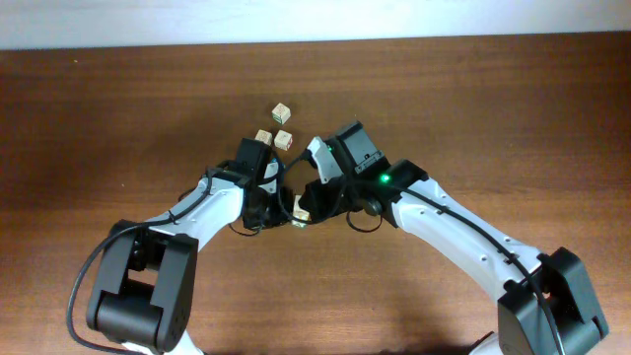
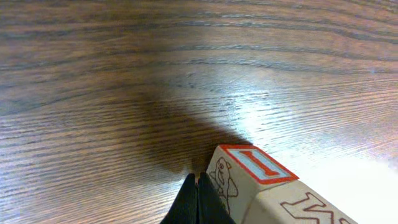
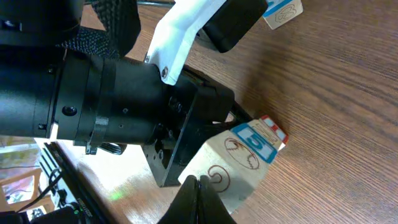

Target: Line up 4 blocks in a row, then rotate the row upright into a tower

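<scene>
The step in hand looks like straightening a stack of blocks, w/ the others waiting. Both arms crowd the middle of the table (image 1: 493, 99), and a stack of blocks stands between them; whether each lies quite flat can't be told. The left end effector (image 2: 196, 194) is clenched tight and empty, its tips touching or just beside that stack's near-left corner in the left wrist view. The right end effector (image 3: 199, 194) is likewise clenched on nothing, its tips just short of the stack's near face, w/ the left arm's black body right behind the stack. Neither grasps, so the work is prob. a nudge w/ closed tips. Farther off, the far block (image 1: 282, 111) and the far-left block (image 1: 263, 137) lie apart from both arms, w/ a red-marked cube (image 1: 284, 141) just beside them. The blue-and-white block (image 3: 283, 12) shows only at the top of the right wrist view, beyond the left arm. The next move calls for an off-centre push at a corner, so a stacked block spins vs. slides. It also calls for short strokes, as the arms are near enough to knock each other.
</scene>
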Available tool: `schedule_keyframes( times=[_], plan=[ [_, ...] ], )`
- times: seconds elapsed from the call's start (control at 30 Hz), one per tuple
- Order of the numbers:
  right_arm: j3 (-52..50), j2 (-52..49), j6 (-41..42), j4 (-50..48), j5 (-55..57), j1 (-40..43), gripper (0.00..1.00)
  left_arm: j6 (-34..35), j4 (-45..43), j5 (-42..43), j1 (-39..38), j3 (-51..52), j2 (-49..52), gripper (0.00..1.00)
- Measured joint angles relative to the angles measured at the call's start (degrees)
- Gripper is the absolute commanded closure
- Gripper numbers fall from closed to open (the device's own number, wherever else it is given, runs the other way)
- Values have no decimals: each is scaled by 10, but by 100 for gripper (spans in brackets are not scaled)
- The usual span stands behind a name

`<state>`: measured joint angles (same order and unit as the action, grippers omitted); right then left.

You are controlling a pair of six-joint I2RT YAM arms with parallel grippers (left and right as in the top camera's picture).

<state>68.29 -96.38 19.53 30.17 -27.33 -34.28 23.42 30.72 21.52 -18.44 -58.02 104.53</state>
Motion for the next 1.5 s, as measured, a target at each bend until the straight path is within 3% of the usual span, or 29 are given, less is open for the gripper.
schedule_keyframes(
  times=[0.23, 0.6, 0.87, 1.3, 1.43, 1.47, 1.5],
  plan=[
    [1, -2, 18, -6, 14, -4, 96, 0, -2, -5, 8, 0, 0, 100],
    [12, -15, 32, -15, 11, -8, 91, 0, -23, -121, 134, -14, 0, 100],
    [51, -30, 27, 35, 11, -8, 91, -2, -21, -125, 137, -26, 0, 100],
    [64, -29, 25, 35, 11, -8, 91, -2, -23, -126, 137, -26, 0, 100],
    [86, 59, 4, 106, 51, -7, 88, -35, 50, -141, 137, -77, -15, 100],
    [92, 95, 0, 128, 76, -7, 87, -56, 68, -153, 137, -98, -44, 97],
    [99, 155, -3, 155, 123, -8, 80, -99, 74, -164, 137, -126, -101, 1]
  ],
)
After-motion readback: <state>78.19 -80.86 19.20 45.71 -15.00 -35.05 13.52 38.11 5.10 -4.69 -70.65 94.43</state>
